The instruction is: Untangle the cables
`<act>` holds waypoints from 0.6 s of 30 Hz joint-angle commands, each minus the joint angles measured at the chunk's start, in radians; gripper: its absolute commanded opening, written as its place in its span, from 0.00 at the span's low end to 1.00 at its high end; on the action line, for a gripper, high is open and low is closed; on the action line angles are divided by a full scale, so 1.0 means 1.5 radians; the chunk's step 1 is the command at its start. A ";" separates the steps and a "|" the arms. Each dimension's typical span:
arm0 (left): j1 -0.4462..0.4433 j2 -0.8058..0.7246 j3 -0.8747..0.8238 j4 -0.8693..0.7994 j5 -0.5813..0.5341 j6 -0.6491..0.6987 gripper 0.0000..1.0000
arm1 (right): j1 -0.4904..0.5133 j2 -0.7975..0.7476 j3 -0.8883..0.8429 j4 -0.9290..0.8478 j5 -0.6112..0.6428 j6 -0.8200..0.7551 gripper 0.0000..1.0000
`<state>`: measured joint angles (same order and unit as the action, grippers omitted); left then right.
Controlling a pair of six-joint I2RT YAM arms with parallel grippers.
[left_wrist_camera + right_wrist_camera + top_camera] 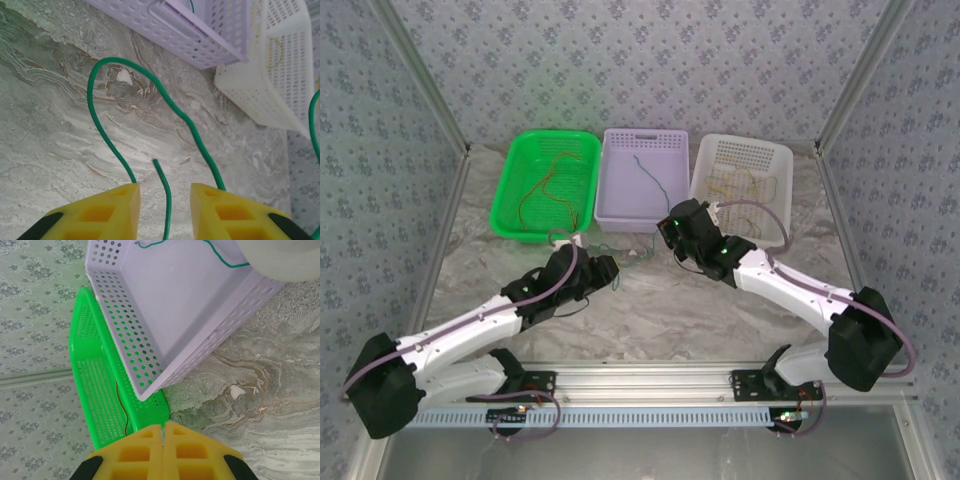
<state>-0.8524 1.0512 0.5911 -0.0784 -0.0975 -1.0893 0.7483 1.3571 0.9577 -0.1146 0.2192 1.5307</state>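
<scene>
A green cable is laid in a tall loop on the marbled worktop, just in front of the lavender basket. One free end of it is passed between the yellow fingers of the left gripper, whose jaws are held apart, released, with the cable untouched in the gap. The right gripper is seen clenched, its two fingers pressed together with nothing between them, hanging just in front of the lavender basket's front corner, on the side nearer the white basket.

Inside the lavender basket a green-teal cable is stretched across the floor. In the green basket, set touching the lavender basket's left side, red-orange and yellow cables are tangled. In the white basket, set against the lavender basket's right side, yellow cables are gathered.
</scene>
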 commanded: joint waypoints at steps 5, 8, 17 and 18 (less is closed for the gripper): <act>-0.067 -0.063 0.003 -0.012 -0.080 0.035 0.38 | -0.032 -0.012 0.001 -0.004 -0.012 0.016 0.00; -0.070 -0.079 -0.006 -0.027 -0.081 0.037 0.41 | -0.038 -0.006 0.011 -0.012 -0.016 0.015 0.00; -0.072 -0.076 -0.007 -0.037 -0.085 0.057 0.43 | -0.041 0.003 0.016 -0.003 -0.032 0.035 0.00; -0.072 -0.069 -0.002 -0.043 -0.089 0.060 0.42 | -0.041 0.003 0.015 -0.004 -0.036 0.039 0.00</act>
<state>-0.9520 0.9371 0.5785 -0.1112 -0.2028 -1.0359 0.6914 1.3575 0.9569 -0.1154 0.1818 1.5604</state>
